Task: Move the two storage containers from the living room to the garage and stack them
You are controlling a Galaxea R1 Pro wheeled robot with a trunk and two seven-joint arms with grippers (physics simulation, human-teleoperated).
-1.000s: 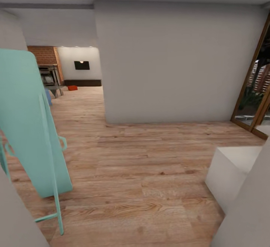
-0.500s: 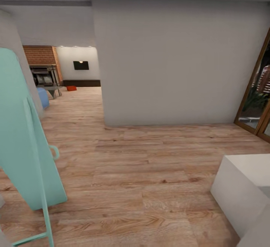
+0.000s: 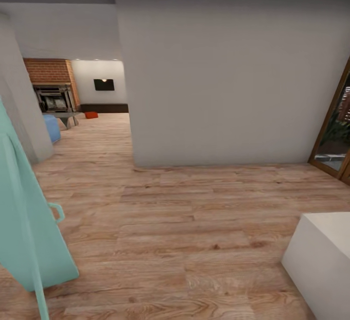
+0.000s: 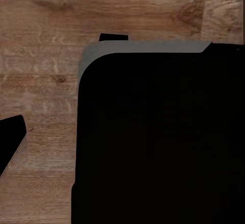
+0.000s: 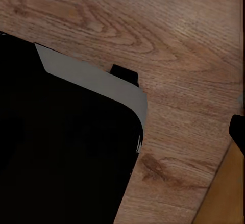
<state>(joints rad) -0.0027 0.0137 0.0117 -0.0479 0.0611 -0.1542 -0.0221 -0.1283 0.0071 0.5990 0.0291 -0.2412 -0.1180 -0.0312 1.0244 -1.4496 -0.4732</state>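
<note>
Beyond the white partition wall (image 3: 228, 77), the head view shows one orange-red storage container (image 3: 91, 115) far off on the living room's wood plank floor (image 3: 184, 223), just past the brick fireplace (image 3: 51, 84). A mint ironing board (image 3: 24, 213) leans nearer than that wall. Judged step: approach drive; next, steer past the wall's corner toward the container. Both wrist views look down on planks and a dark base panel (image 4: 158, 137); arms apparently stowed; finger state cannot be told.
</note>
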